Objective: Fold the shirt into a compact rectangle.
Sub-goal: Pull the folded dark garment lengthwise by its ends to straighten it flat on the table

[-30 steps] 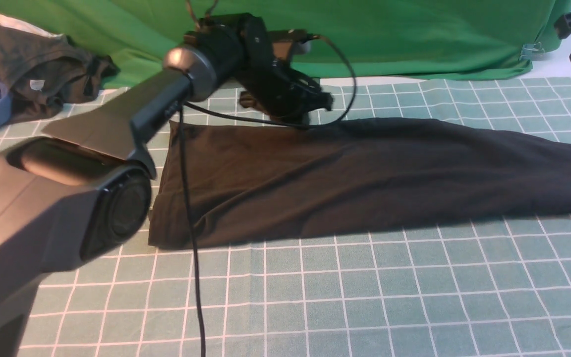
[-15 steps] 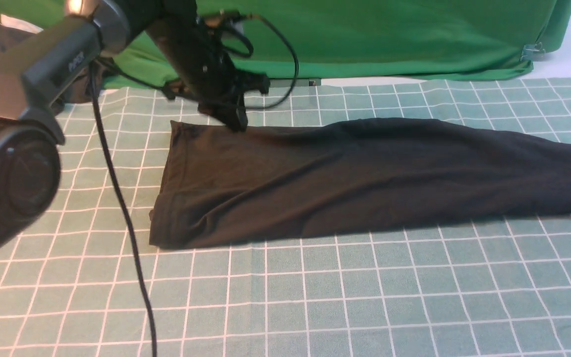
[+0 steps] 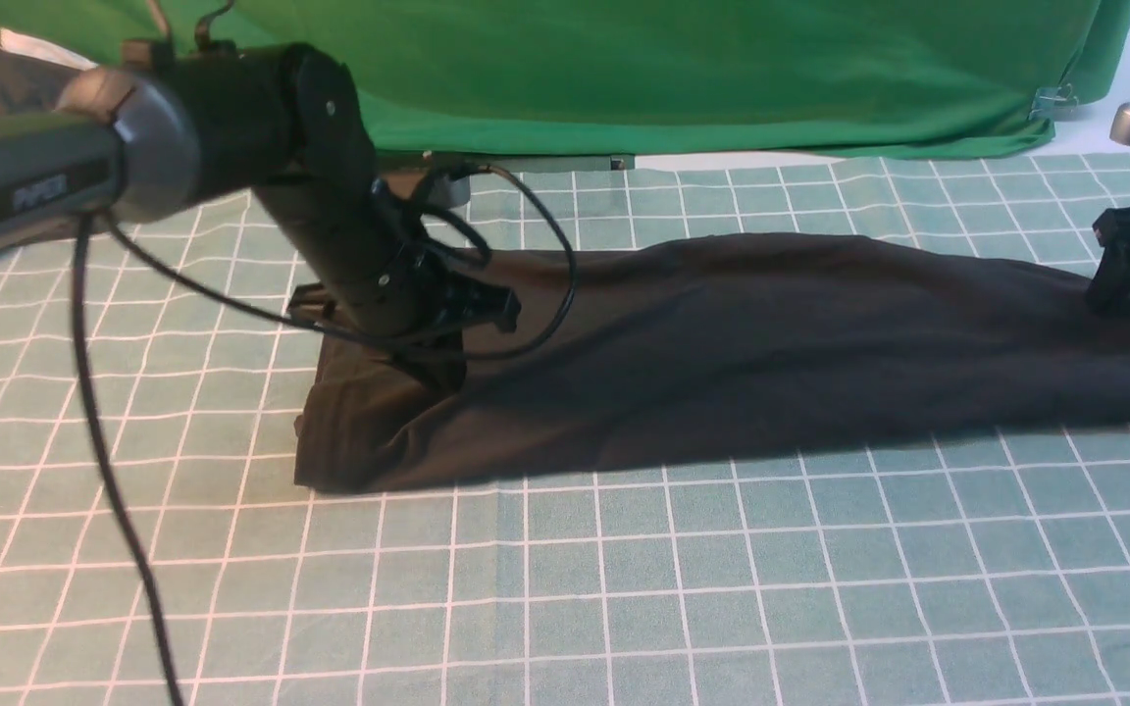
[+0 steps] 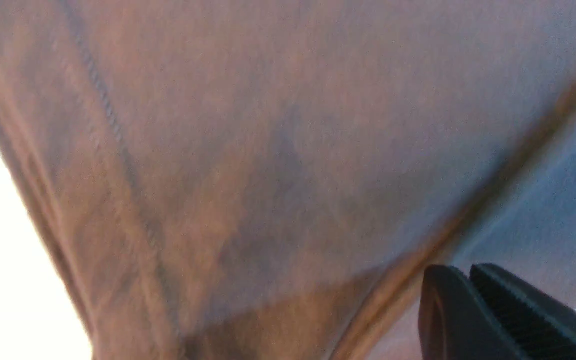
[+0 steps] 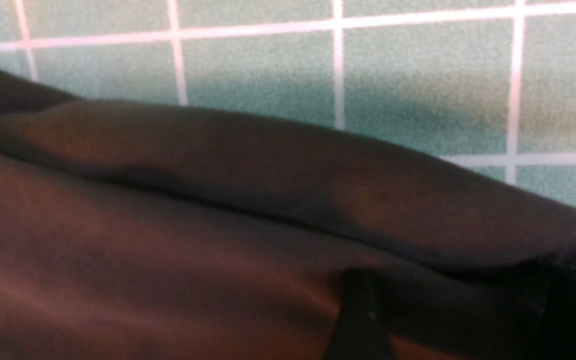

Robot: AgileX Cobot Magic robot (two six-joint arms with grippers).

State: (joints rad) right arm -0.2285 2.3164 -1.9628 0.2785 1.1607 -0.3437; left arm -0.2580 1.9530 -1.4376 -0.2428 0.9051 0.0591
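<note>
Black shirt lying as a long band across the checked mat, right end cut off by the frame, left gripper jaws pressed together and empty over its left end, right gripper half out of frame, jaws open

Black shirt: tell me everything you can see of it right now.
The shirt is plain black soft knit, folded into a long band lying across the checked mat, right end reaching the front view's edge. No print or label shows; a stitched hem shows in the left wrist view. The left gripper is shut and empty over its left end. The right gripper, open, sits at its right end.
</note>
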